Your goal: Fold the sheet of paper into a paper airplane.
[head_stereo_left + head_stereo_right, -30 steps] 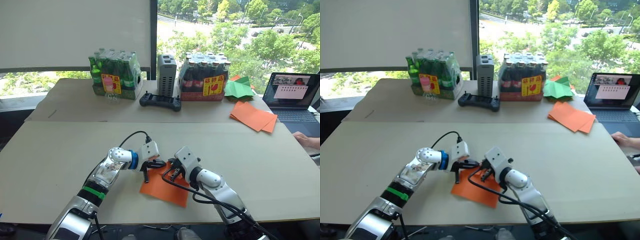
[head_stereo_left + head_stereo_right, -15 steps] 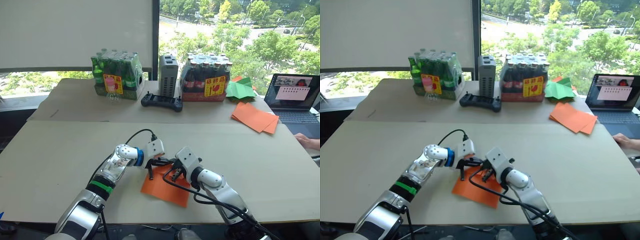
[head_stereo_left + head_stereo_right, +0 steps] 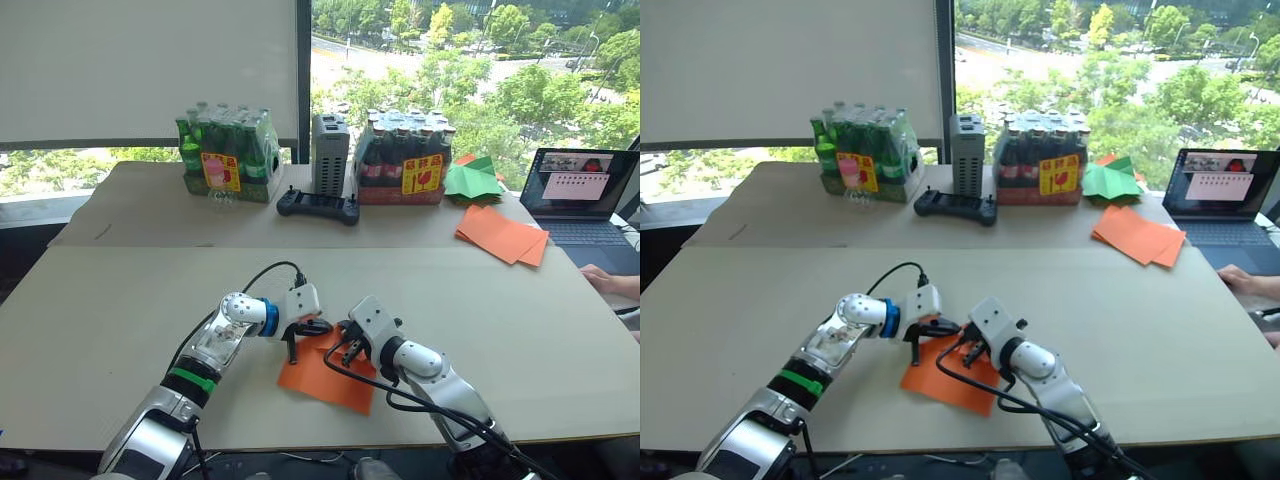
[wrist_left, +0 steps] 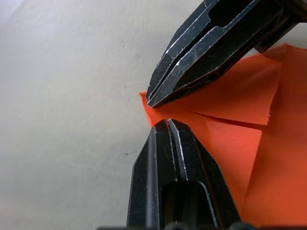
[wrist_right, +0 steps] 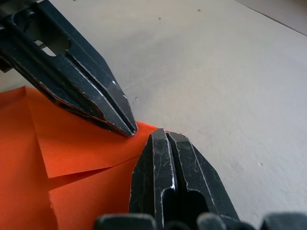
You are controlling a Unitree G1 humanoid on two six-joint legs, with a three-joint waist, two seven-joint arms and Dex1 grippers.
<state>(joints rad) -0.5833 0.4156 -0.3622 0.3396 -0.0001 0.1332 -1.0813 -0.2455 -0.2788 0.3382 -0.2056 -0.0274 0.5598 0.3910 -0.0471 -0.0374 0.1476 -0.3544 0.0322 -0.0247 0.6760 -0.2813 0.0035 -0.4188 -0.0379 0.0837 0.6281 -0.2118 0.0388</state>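
The orange sheet of paper (image 3: 325, 375) lies flat near the table's front edge, with two corners folded in as flaps that meet along the middle. Both grippers meet tip to tip at its far corner. My left gripper (image 4: 164, 123) is shut, and its tips rest on the paper just inside that corner. My right gripper (image 5: 160, 133) is shut too, and its tips sit at the same corner edge, almost touching the left gripper (image 5: 130, 130). From the head they show as the left gripper (image 3: 320, 329) and the right gripper (image 3: 346, 346) over the sheet's upper edge.
At the back stand two shrink-wrapped bottle packs (image 3: 228, 155) (image 3: 405, 160), a grey box (image 3: 330, 152) and a black controller (image 3: 318, 206). Green paper shapes (image 3: 472, 178), a pile of orange sheets (image 3: 505, 235), a laptop (image 3: 585, 190) and a person's hand (image 3: 610, 282) are at the right.
The camera has shifted slightly. Both grippers stay together at the sheet's far corner.
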